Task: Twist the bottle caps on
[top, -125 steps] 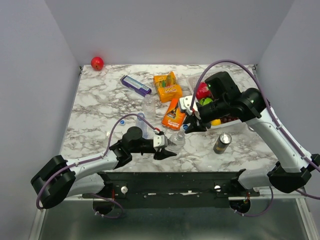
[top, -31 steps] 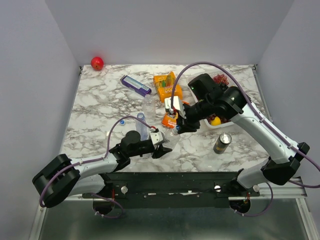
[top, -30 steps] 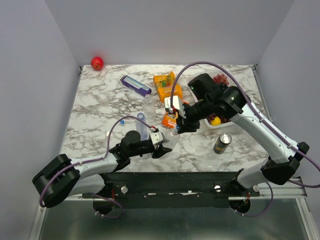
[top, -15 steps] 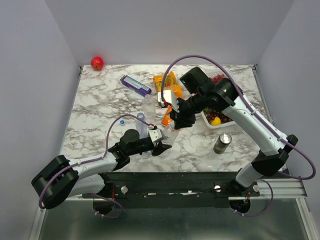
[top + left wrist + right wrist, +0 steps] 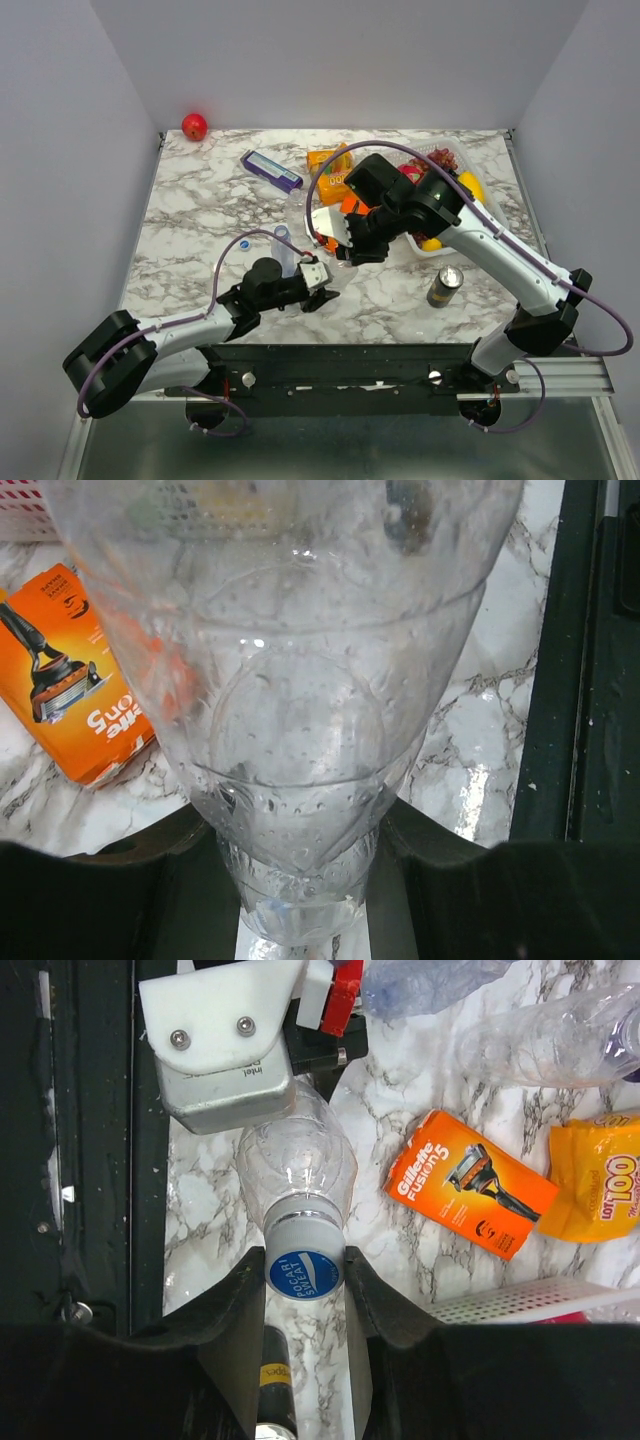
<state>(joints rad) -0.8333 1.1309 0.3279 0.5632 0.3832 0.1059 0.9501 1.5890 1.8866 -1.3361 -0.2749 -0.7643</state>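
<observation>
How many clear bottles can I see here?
3. One bottle is in the left gripper, its cap in the right gripper; another is just left of it; a third lies by the orange box. More may be hidden.

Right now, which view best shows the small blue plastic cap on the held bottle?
Right wrist view: the small round blue plastic cap faces the camera inside the right tool. Top external hides it under the right arm; left wrist shows only the clear plastic bottle.
</observation>
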